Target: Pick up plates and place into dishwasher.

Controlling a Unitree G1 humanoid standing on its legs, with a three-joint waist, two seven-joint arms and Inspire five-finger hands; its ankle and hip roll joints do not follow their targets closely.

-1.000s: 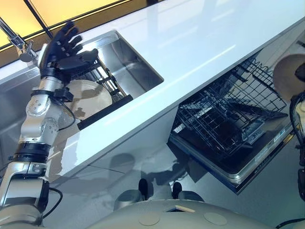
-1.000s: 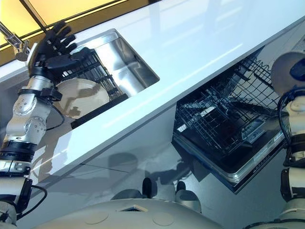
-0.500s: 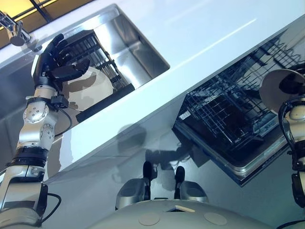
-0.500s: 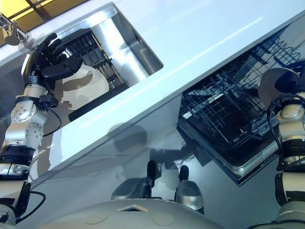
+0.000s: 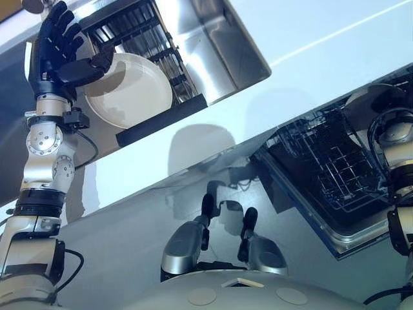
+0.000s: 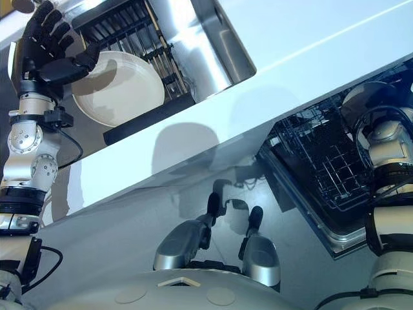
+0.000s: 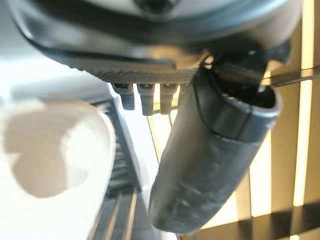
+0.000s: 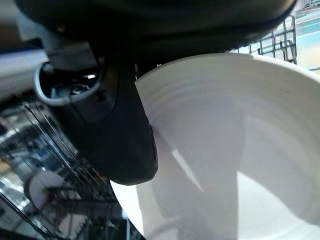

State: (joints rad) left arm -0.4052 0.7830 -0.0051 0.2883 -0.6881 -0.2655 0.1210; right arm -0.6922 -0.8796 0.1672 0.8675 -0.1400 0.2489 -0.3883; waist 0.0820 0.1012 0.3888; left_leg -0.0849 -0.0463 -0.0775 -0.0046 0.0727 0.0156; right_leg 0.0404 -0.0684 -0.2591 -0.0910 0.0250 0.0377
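1. Dark fingers of the left hand [image 5: 55, 48] are spread straight and apart, raised above the steel sink [image 5: 222, 45], thumb reaching toward the rim of a round cream plate [image 5: 129, 90]; whether the thumb touches it I cannot tell.
2. That cream plate leans in the black wire dish rack [image 5: 139, 39] inside the sink, by the rack's near edge.
3. The left arm reaches across the white countertop's [image 5: 310, 32] near edge.
4. The right hand [image 8: 125, 135] clamps its thumb on the rim of a second round white plate [image 8: 235, 150].
5. It holds that plate over the open dishwasher's dark wire rack [image 5: 322, 161], at its far corner.
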